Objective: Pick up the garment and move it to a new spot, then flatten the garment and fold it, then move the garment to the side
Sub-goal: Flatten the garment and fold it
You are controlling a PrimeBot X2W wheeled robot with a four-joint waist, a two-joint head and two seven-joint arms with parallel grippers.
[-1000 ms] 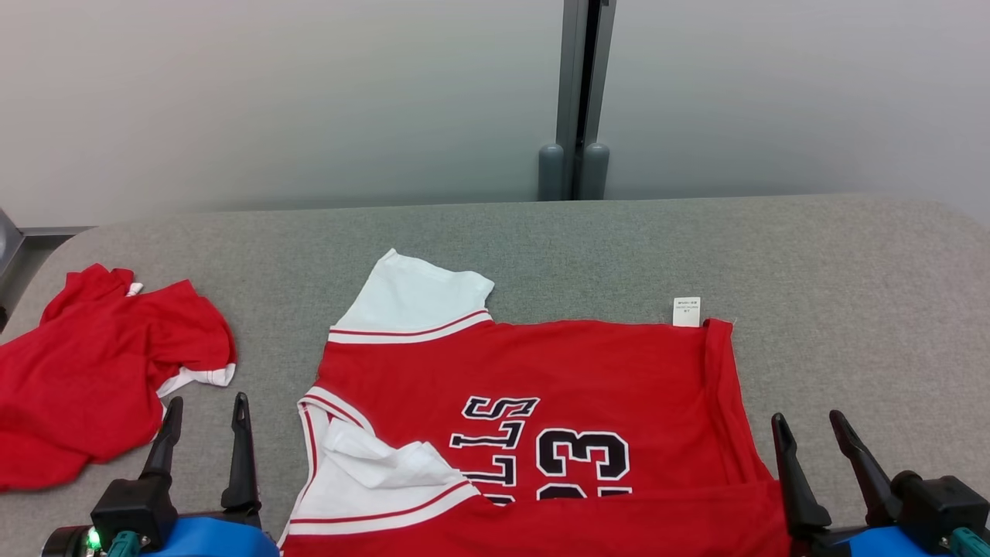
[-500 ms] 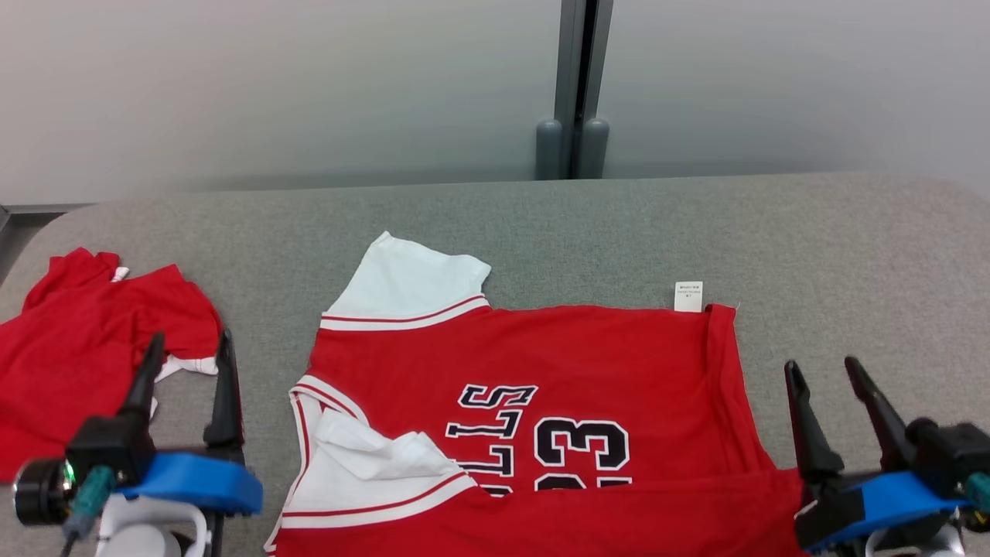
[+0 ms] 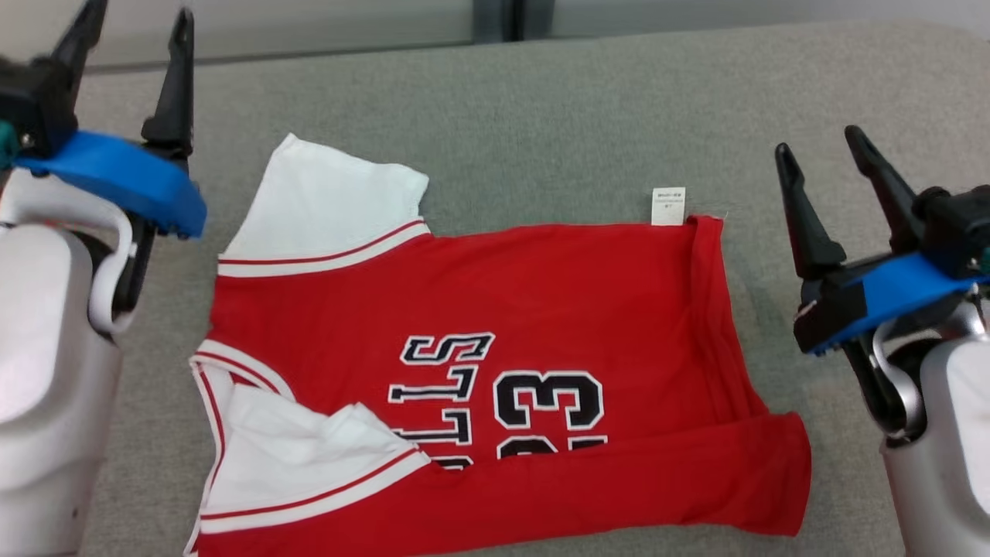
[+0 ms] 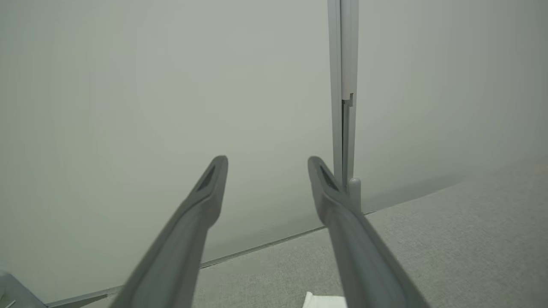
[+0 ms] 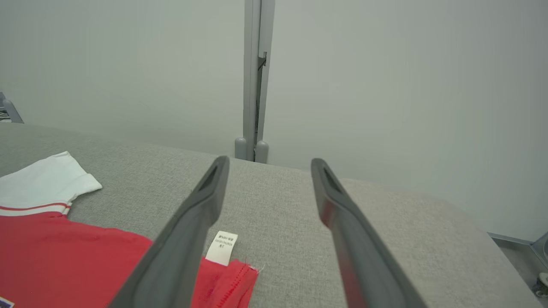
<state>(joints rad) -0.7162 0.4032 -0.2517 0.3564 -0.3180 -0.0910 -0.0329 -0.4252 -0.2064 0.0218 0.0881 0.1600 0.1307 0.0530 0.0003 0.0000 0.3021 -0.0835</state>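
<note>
The jersey [image 3: 495,325] is laid out on the table [image 3: 580,116] between the left gripper [image 3: 139,11] and the right gripper [image 3: 817,141]; both are spread open and empty. Before folding, the crumpled sleeve [image 3: 309,456] and the turned-over hem [image 3: 708,309] should be gripped at their edges and drawn flat outward.

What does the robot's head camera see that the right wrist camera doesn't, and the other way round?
Head view: the number 23 on the shirt, the crumpled near sleeve, and the left gripper, open. Right wrist view: the pole climbing high up the wall. Both: the red shirt, its white tag, the far white sleeve, the grey table and the open right gripper.
</note>
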